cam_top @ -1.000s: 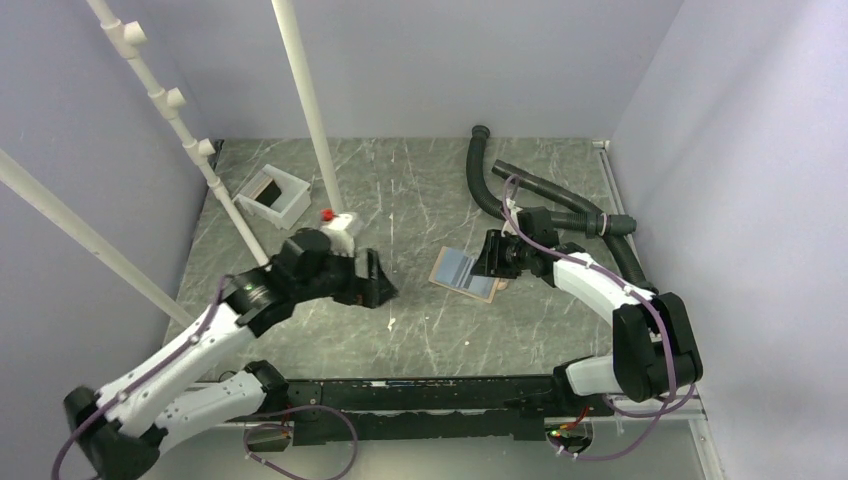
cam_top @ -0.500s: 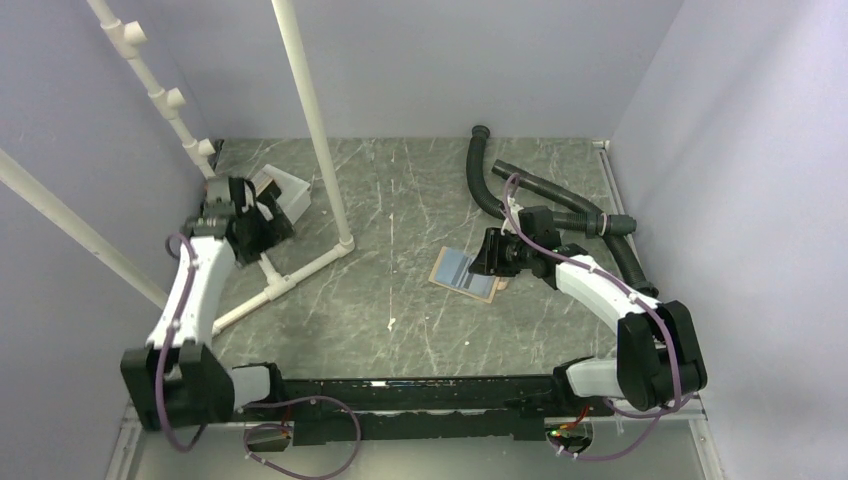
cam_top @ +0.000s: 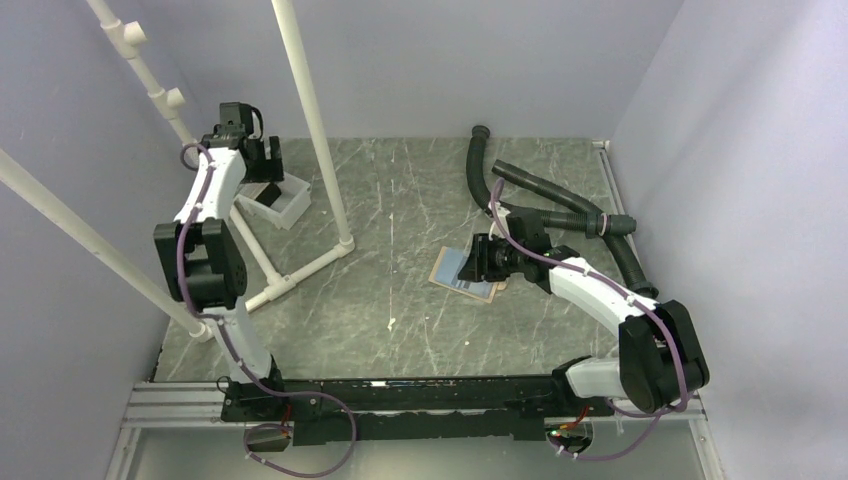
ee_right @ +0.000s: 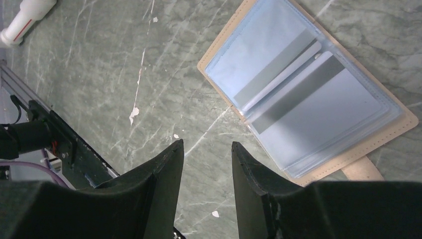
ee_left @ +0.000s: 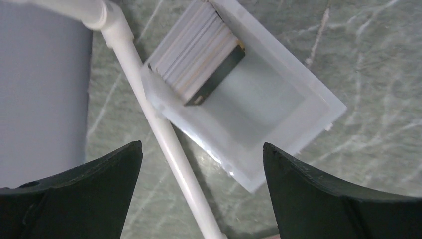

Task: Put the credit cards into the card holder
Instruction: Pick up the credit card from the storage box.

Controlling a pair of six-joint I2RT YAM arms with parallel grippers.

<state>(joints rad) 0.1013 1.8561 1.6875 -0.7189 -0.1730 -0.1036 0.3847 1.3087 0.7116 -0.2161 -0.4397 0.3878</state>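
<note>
Credit cards (ee_left: pixel 199 59) sit stacked in the white tray (ee_left: pixel 298 124) under the wide-spread left gripper (ee_left: pixel 201 152); the right gripper (ee_right: pixel 206 149) hovers parted, empty, above the card holder (ee_right: pixel 308 94)

Tan card holder (ee_right: pixel 308 104) open flat, pale blue pockets up, credit cards (ee_left: pixel 196 55) stacked on edge in tray (ee_left: pixel 268 99).

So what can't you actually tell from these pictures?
- Stack of thin plastic cards in the white open plastic tray: in the left wrist view they are packed edge-on, too fine to count.
- Tan folding wallet: its snap tab is partly behind the right gripper in the right wrist view.
- Top view: part of the wallet sits under that gripper; cards too small.
</note>
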